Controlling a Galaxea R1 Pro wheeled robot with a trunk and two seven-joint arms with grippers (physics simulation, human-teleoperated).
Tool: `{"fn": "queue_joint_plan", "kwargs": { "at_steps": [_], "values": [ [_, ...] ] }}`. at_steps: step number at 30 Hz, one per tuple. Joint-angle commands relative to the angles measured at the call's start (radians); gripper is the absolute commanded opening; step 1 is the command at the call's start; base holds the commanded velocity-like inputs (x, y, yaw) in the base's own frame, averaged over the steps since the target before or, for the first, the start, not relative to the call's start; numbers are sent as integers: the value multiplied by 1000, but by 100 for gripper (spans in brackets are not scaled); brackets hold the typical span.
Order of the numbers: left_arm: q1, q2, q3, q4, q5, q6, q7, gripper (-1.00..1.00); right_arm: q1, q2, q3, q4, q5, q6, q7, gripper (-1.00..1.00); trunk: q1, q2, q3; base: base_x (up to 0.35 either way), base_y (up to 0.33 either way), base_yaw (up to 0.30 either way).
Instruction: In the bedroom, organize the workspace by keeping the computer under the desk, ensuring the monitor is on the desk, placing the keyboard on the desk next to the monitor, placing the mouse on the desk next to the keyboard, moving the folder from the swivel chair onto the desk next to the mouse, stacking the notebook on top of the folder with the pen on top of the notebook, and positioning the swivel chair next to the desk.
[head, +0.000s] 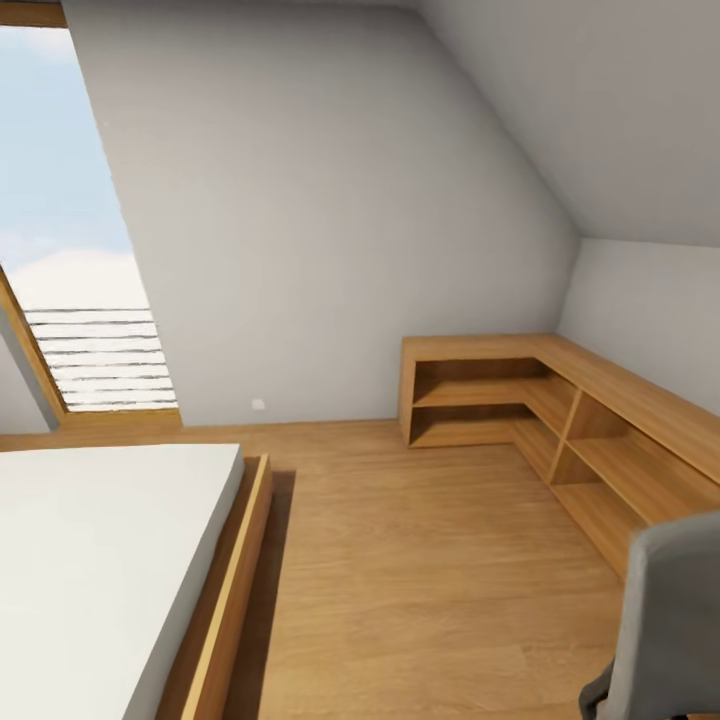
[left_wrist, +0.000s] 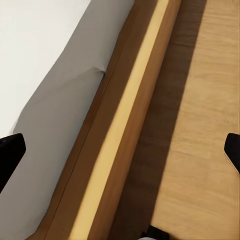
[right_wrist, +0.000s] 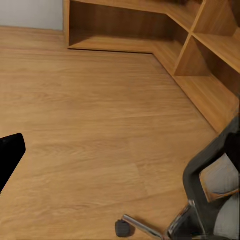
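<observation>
The swivel chair (head: 668, 620) stands at the lower right of the head view, its grey back toward me. The right wrist view has the swivel chair (right_wrist: 216, 182) with a black armrest, a chrome base leg and a caster on the wood floor. My right gripper (right_wrist: 120, 155) is open above that floor, beside the chair, holding nothing. Hanging over the edge of the bed, my left gripper (left_wrist: 120, 152) is open and empty, one black fingertip (left_wrist: 10, 150) over the mattress. The desk, computer, monitor, keyboard, mouse, folder, notebook and pen are out of view.
A low bed with a white mattress (head: 100, 560) and wooden frame (head: 235, 590) fills the left. A light wooden L-shaped shelf unit (head: 560, 400) runs along the right wall under a sloped ceiling. Wood floor (head: 420, 560) lies between them. A slanted window (head: 70, 250) is far left.
</observation>
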Motion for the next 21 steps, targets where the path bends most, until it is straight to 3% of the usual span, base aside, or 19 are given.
{"fn": "queue_joint_plan", "kwargs": {
  "at_steps": [1, 21],
  "values": [
    [1, 0, -7, -2, 6, -1, 5, 100, -1, 1, 9, 2, -4, -3, -5, 100, 1, -1, -1, 325, 0, 0],
    [1, 0, -7, -2, 6, -1, 5, 100, -1, 2, 10, 2, -4, 26, -4, 100, 1, -1, -1, 325, 0, 0]
  ]
}}
